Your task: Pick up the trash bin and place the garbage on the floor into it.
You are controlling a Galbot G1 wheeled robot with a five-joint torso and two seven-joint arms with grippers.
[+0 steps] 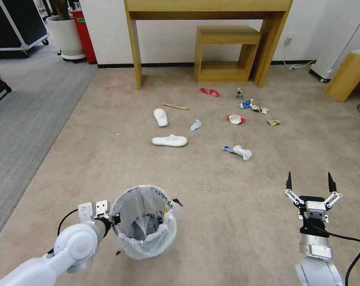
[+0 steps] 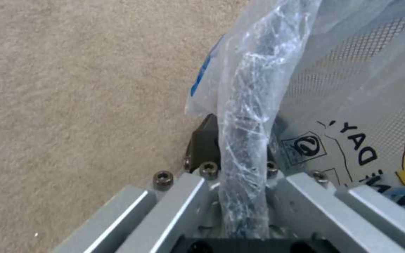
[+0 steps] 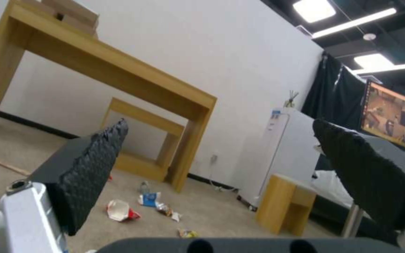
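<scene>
The trash bin (image 1: 144,222), lined with a clear crinkled bag, is at the lower left over the beige carpet. My left gripper (image 1: 114,218) is shut on its bagged rim (image 2: 244,140). My right gripper (image 1: 309,184) is held open above bare carpet at the lower right, its fingers (image 3: 90,175) wide apart. The garbage lies farther ahead: two white slippers (image 1: 161,117), a wooden stick (image 1: 175,106), a tissue (image 1: 196,125), a red wrapper (image 1: 210,91), a small bottle (image 1: 239,93), a blue-white packet (image 1: 246,104), a red-white cup (image 1: 235,118) and a crumpled white wad (image 1: 240,151).
A tall wooden desk (image 1: 208,10) stands against the far wall with a low wooden shelf (image 1: 225,53) under it. A wooden block (image 1: 347,75) sits at the right by a wall cable. A plant pot (image 1: 66,35) and black cases stand on grey carpet at the left.
</scene>
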